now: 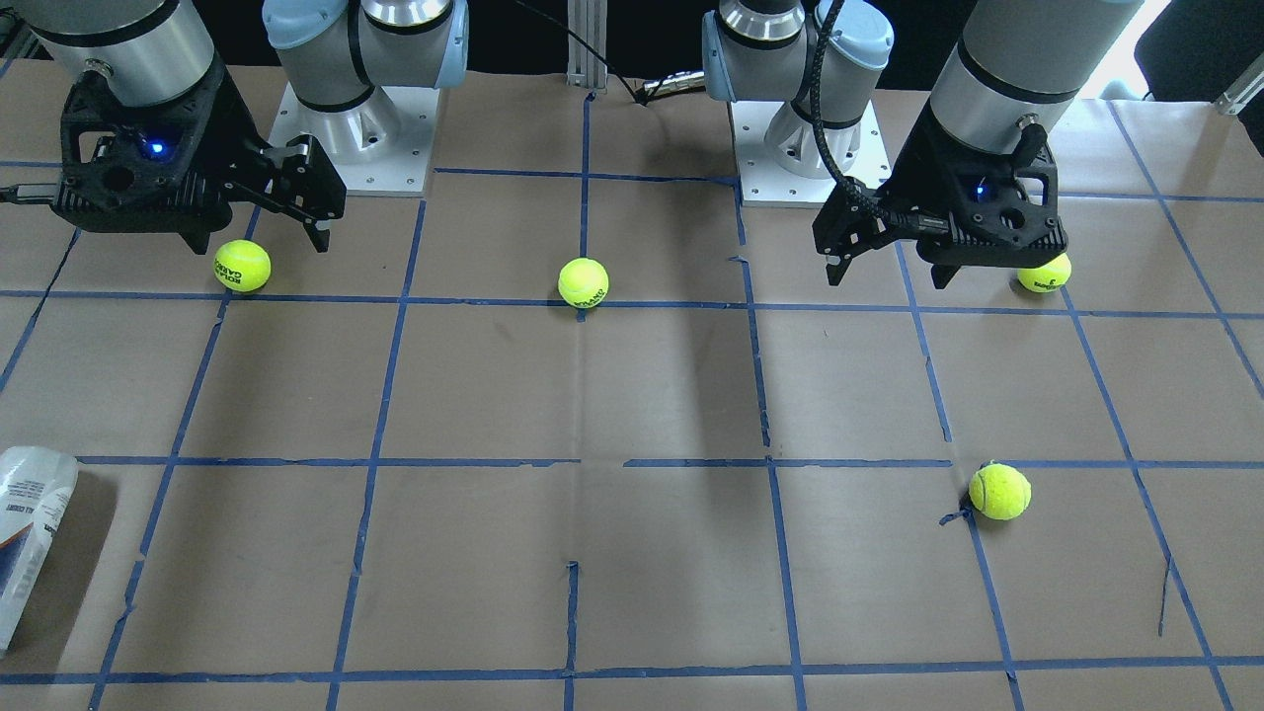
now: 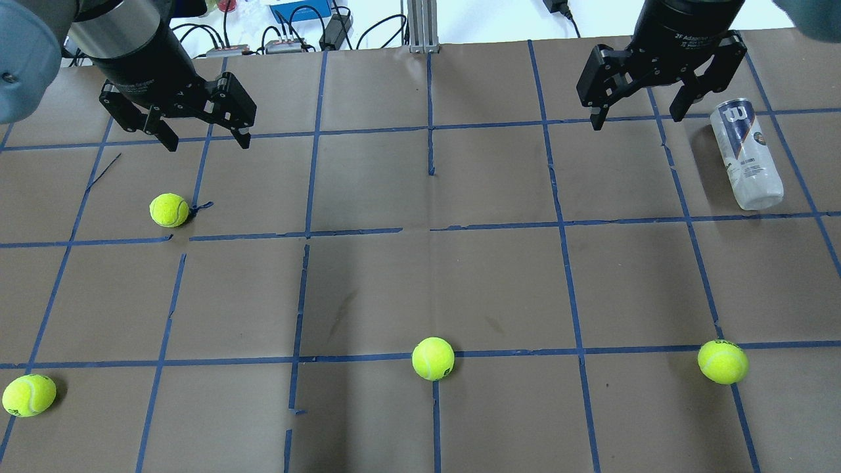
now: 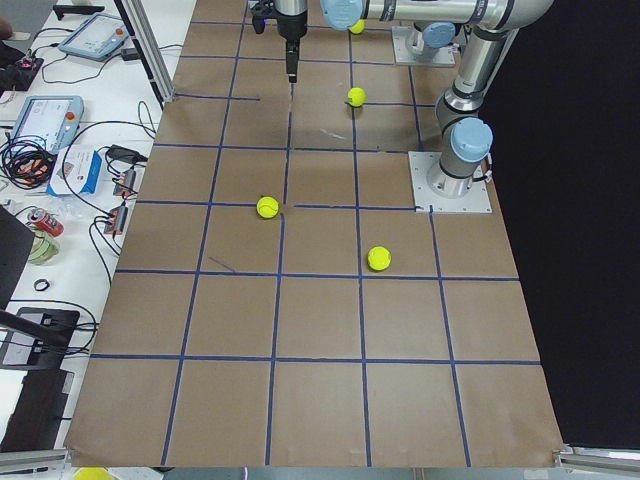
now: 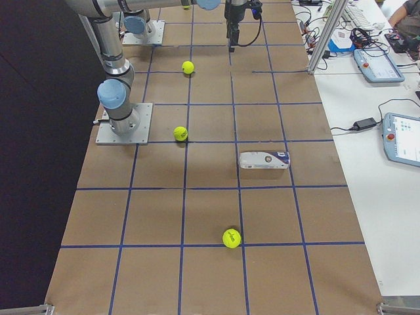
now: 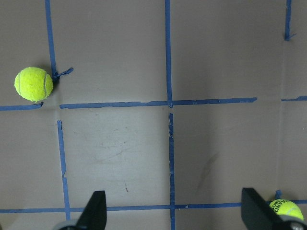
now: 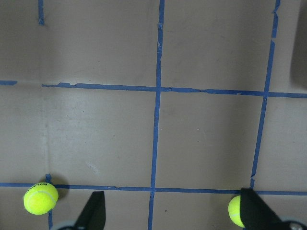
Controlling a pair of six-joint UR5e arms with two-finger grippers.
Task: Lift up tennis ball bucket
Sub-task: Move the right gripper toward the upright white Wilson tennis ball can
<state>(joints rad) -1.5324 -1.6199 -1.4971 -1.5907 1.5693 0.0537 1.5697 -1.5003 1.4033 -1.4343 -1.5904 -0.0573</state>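
Taped paper; clear, perhaps empty bucket.

Four fixed cameras ring the table; both wrist cameras look straight down.

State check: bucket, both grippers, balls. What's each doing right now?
tennis ball bucket: lying on its side on the table, not gripped.
left gripper: fingers open, empty, above the table.
right gripper: fingers open, empty, not touching the bucket.
tennis balls: four, loose on the table, outside the bucket.
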